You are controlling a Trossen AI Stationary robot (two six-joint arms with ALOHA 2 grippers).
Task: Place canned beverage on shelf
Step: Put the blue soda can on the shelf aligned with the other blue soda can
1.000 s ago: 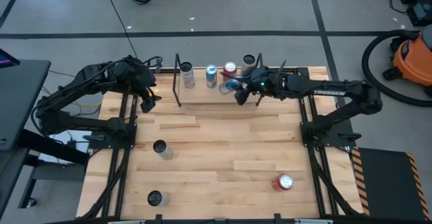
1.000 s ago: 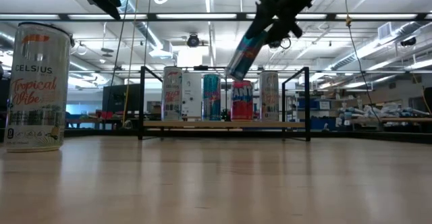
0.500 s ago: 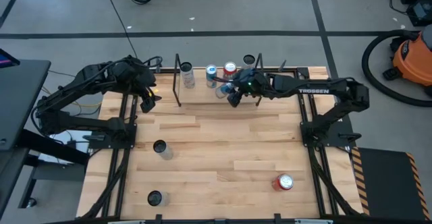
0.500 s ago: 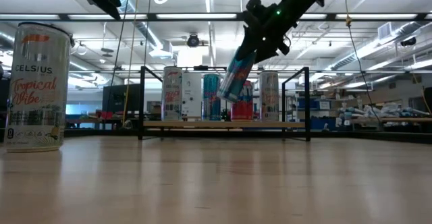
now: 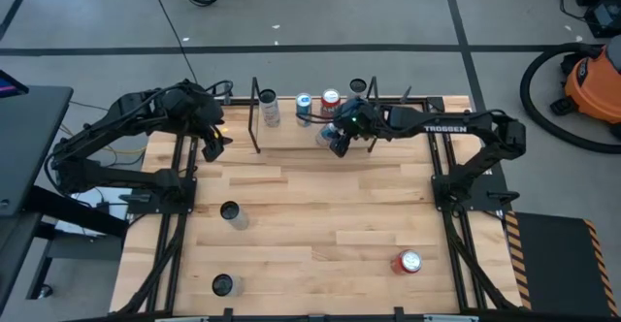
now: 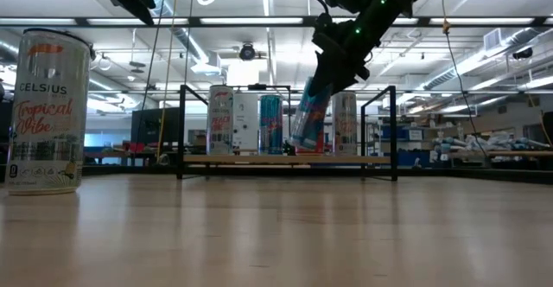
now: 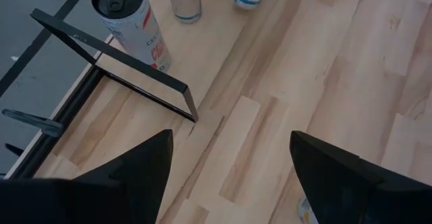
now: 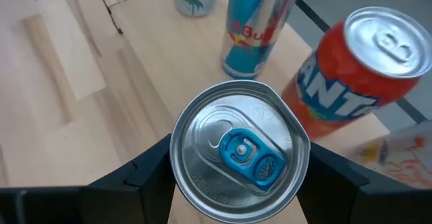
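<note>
The shelf (image 6: pixel 285 159), a wood board between black end frames, stands at the table's far edge. On it stand a white can (image 5: pixel 269 104), a blue Red Bull can (image 8: pixel 256 28), a red Fanta can (image 8: pixel 351 82) and one more can (image 5: pixel 358 87). My right gripper (image 5: pixel 337 136) is shut on a blue-and-silver can (image 6: pixel 309 114), tilted in front of the Fanta can, its lower end just above the board. My left gripper (image 5: pixel 211 147) hangs open and empty above the table, left of the shelf. My right gripper pinches the can's side walls near its top end (image 8: pixel 239 150), one finger (image 8: pixel 145 177) on each side. It comes slanting down from the table's right. The can hangs tilted below it, top toward the wrist. Whether its lower end (image 6: pixel 298 147) touches the board I cannot tell.
Two upright cans (image 5: pixel 230 213) (image 5: pixel 223 284) stand at the table's near left, and a red can (image 5: pixel 407 262) is at the near right. A Celsius can (image 6: pixel 47 110) looms close in the low view. The shelf's left end frame (image 7: pixel 121 75) is near my left gripper.
My right gripper has gone down and toward the table's left with the can, bringing it from above the shelf's cans to just over the board. The can has tipped more upright and stays in the hold.
</note>
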